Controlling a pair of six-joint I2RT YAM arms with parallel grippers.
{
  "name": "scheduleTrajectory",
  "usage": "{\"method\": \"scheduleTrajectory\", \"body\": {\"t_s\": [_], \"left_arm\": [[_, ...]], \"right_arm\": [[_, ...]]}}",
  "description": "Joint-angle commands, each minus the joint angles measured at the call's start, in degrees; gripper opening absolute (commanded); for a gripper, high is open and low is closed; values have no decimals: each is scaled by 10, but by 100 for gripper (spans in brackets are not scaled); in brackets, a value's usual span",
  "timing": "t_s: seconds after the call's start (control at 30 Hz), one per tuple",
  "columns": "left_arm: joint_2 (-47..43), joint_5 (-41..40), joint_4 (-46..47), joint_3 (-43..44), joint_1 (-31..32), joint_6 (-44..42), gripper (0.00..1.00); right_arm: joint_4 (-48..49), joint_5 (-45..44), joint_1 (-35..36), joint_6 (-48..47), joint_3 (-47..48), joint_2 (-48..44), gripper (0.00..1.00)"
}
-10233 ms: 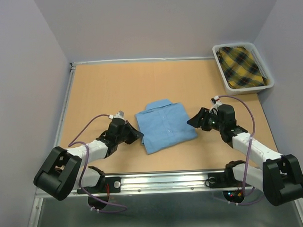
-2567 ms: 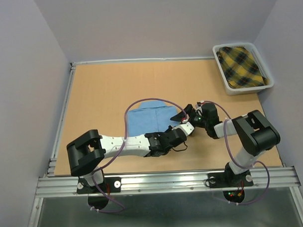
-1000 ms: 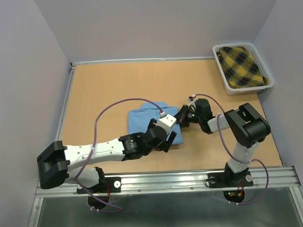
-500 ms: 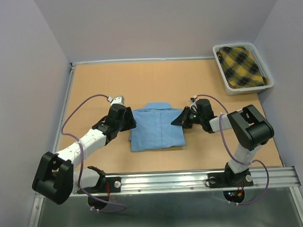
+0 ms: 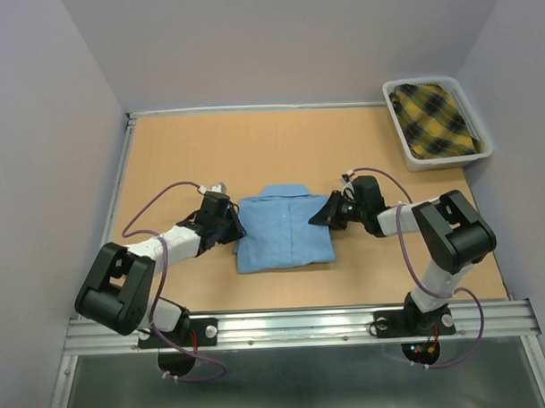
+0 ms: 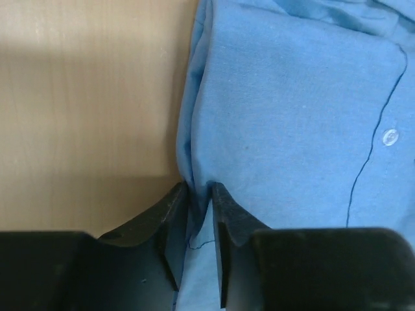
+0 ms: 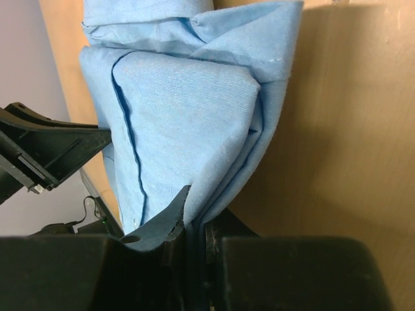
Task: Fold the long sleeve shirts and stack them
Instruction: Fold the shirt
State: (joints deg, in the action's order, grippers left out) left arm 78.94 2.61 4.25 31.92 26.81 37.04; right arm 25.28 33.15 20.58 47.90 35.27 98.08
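A light blue long sleeve shirt point(image 5: 282, 232) lies folded into a rectangle at the table's middle, collar at the far side. My left gripper point(image 5: 232, 227) is low at its left edge. In the left wrist view the left gripper point(image 6: 200, 189) has its fingers close together with the shirt's point(image 6: 292, 116) edge fold pinched between them. My right gripper point(image 5: 329, 211) is at the right edge. In the right wrist view the right gripper point(image 7: 194, 219) is shut on several layers of the shirt point(image 7: 188, 110).
A white bin point(image 5: 486, 148) at the far right corner holds a yellow-and-black plaid garment point(image 5: 435, 118). A metal rail point(image 5: 304, 324) runs along the near edge, and grey walls close in the table. The left arm point(image 7: 45, 152) shows beyond the shirt in the right wrist view.
The left arm has drawn back from across the shirt to its left side; its gripper has moved in to the left edge and closed on it. The right gripper has closed on the right edge.
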Motion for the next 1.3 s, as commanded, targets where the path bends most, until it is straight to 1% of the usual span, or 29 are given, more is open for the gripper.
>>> {"method": "scheduleTrajectory", "body": {"t_s": [0.0, 0.03, 0.1, 0.27, 0.3, 0.37, 0.4, 0.43, 0.5, 0.53, 0.57, 0.6, 0.67, 0.7, 0.73, 0.77, 0.8, 0.83, 0.87, 0.93, 0.97, 1.0, 1.03, 1.1, 1.13, 1.17, 1.2, 1.23, 1.27], "left_arm": [[40, 27, 36, -24, -2, 16, 20], [48, 35, 44, -27, -2, 17, 16], [66, 51, 63, -34, -2, 22, 15], [70, 92, 92, -34, -2, 33, 21], [68, 99, 95, -31, -2, 34, 28], [58, 119, 95, -21, -3, 34, 37], [47, 124, 93, -18, -2, 35, 48], [39, 129, 89, -13, -2, 36, 55], [24, 129, 78, 3, -3, 35, 67], [9, 129, 62, 10, -6, 30, 75], [2, 129, 54, 18, -9, 27, 78], [-13, 136, 41, 32, -17, 23, 81], [-28, 140, 29, 45, -24, 16, 82], [-34, 141, 23, 58, -32, 12, 82], [-46, 140, 9, 65, -38, 6, 82], [-55, 140, -5, 78, -47, -4, 82], [-59, 141, -12, 84, -52, -10, 82], [-62, 142, -18, 89, -57, -14, 82], [-67, 145, -22, 93, -61, -18, 82], [-83, 149, -33, 97, -71, -25, 82], [-89, 153, -34, 94, -74, -25, 82], [-95, 154, -35, 91, -76, -26, 82], [-107, 156, -38, 89, -78, -28, 82], [-120, 158, -42, 82, -81, -28, 82], [-132, 158, -42, 79, -82, -27, 82], [-138, 159, -54, 77, -83, -28, 82], [-144, 160, -56, 72, -83, -27, 82], [-155, 162, -61, 69, -84, -28, 82], [-160, 163, -64, 68, -84, -29, 82]], "right_arm": [[-15, -10, -4, -21, 31, -22, 1], [-17, -9, -3, -22, 32, -22, 1], [-21, -12, -4, -24, 37, -25, 1], [-94, -47, -4, -67, 67, -56, 0], [-107, -55, -5, -72, 73, -65, 1], [-171, -77, -10, -104, 103, -87, 1], [-198, -100, -12, -118, 116, -93, 1], [-246, -111, -16, -142, 142, -100, 1], [-292, -127, -36, -160, 168, -120, 1], [-340, -133, -43, -181, 182, -126, 1], [-366, -139, -52, -194, 198, -130, 1], [-419, -159, -65, -224, 238, -134, 1], [-469, -186, -73, -250, 282, -137, 0], [-492, -212, -79, -263, 321, -137, 1], [-534, -226, -83, -287, 345, -136, 1], [-558, -263, -83, -301, 391, -130, 1], [-606, -284, -84, -329, 419, -127, 1], [-629, -302, -84, -330, 444, -122, 1], [-650, -322, -84, -355, 468, -119, 0], [-690, -382, -84, -377, 522, -110, 1], [-732, -398, -84, -397, 579, -99, 1], [-754, -415, -84, -406, 607, -91, 1], [-793, -438, -84, -423, 664, -83, 1], [-835, -459, -80, -436, 719, -48, 1], [-876, -469, -75, -449, 774, -35, 1], [-898, -482, -70, -456, 775, -19, 0], [-920, -497, -48, -464, 824, 14, 1], [-957, -541, -35, -472, 844, 33, 1], [-969, -560, -20, -475, 857, 48, 1]]}}
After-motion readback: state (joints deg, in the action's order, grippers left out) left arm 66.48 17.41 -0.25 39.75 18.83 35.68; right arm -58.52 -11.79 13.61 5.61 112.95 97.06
